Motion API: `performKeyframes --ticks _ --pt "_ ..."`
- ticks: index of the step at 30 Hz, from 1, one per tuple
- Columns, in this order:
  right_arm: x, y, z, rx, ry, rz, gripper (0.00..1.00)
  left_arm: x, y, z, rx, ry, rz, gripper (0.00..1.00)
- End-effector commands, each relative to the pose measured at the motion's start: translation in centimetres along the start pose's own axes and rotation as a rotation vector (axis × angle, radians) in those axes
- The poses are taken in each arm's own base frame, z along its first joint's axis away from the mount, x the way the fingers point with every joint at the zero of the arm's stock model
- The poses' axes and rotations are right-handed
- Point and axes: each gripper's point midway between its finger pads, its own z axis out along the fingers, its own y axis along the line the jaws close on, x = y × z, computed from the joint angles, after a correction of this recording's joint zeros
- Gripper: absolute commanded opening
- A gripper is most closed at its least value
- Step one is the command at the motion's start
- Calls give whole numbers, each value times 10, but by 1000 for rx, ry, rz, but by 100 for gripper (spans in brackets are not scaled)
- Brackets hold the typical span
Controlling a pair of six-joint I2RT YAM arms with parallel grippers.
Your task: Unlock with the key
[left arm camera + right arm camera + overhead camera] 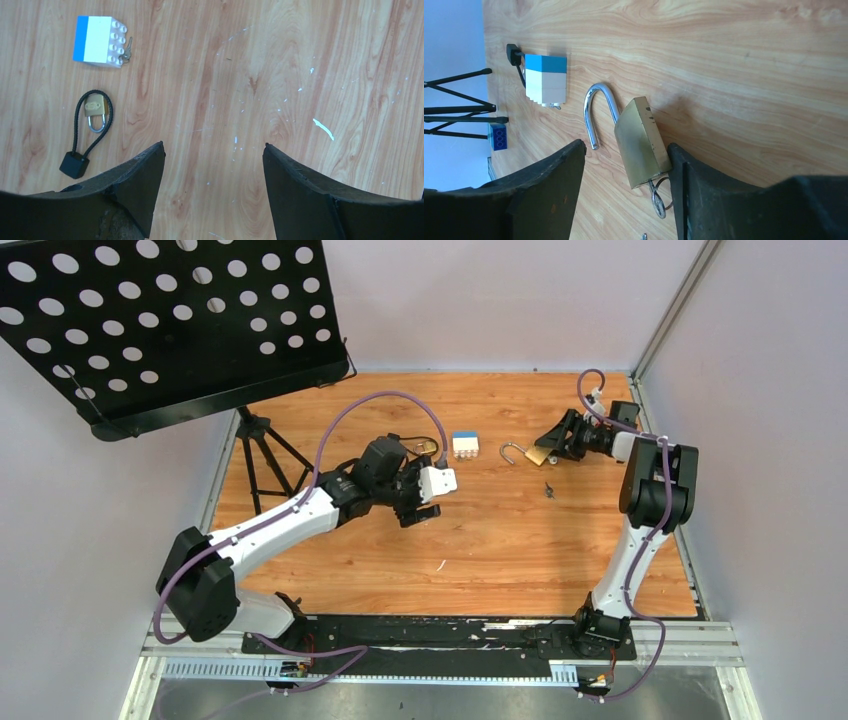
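A large brass padlock (641, 140) lies on the wooden table with its steel shackle (596, 112) swung open. A small grey key (657, 200) on a thin ring sticks out of the lock's bottom. My right gripper (626, 146) is open around the lock's lower end, and its right finger (684, 175) touches the lock's side. In the top view the padlock (535, 454) lies just left of the right gripper (550, 445). My left gripper (213, 145) is open and empty over bare wood, left of centre in the top view (418, 495).
A white and blue toy block (100, 40) has another small key (126, 52) beside it. A small brass padlock (95, 107) lies inside the loop of a black cable (75, 165). A small dark metal piece (548, 487) lies near the large lock. A stand's tripod (262, 445) is at the left.
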Motion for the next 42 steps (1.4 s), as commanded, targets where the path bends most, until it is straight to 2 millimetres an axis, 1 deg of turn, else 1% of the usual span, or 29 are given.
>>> performKeyframes --ticks 1,6,10,12,14,16,19,20,25,28,30,35,37,39,41,42 --pt "-33 16 -9 -12 -54 -111 65 -14 22 -9 -77 -13 -45 79" --pt "-51 32 -30 51 -117 -231 79 -12 34 -14 -140 -14 -75 80" --pt "-64 49 -51 93 -164 -343 87 -13 42 -19 -212 -48 -106 87" --pt "-68 59 -62 114 -180 -383 93 -14 43 -22 -232 -75 -111 89" --pt "-73 69 -73 132 -200 -446 99 -17 43 -26 -248 -104 -105 94" --pt "-74 81 -85 145 -221 -494 100 -19 43 -29 -265 -127 -85 99" --pt "-74 99 -103 160 -254 -563 100 -19 45 -32 -292 -152 -52 100" --pt "-75 109 -111 161 -272 -592 100 -18 44 -33 -296 -157 -46 100" --pt "-72 145 -143 166 -343 -709 100 -15 42 -30 -298 -169 -39 100" --pt "-67 169 -161 155 -381 -759 100 -18 52 -32 -377 -224 -96 100" --pt "-64 184 -172 146 -409 -789 100 -16 53 -31 -383 -226 -116 100" --pt "-49 212 -194 123 -471 -837 100 -12 52 -21 -352 -187 -155 100" --pt "-42 216 -200 132 -497 -827 100 -10 53 -16 -342 -169 -173 100" --pt "-36 214 -205 151 -523 -808 100 -6 56 -10 -341 -139 -180 100" --pt "-28 212 -206 159 -533 -799 100 0 62 -4 -354 -90 -176 100" --pt "-23 210 -205 158 -530 -785 100 8 65 2 -355 -47 -172 100"
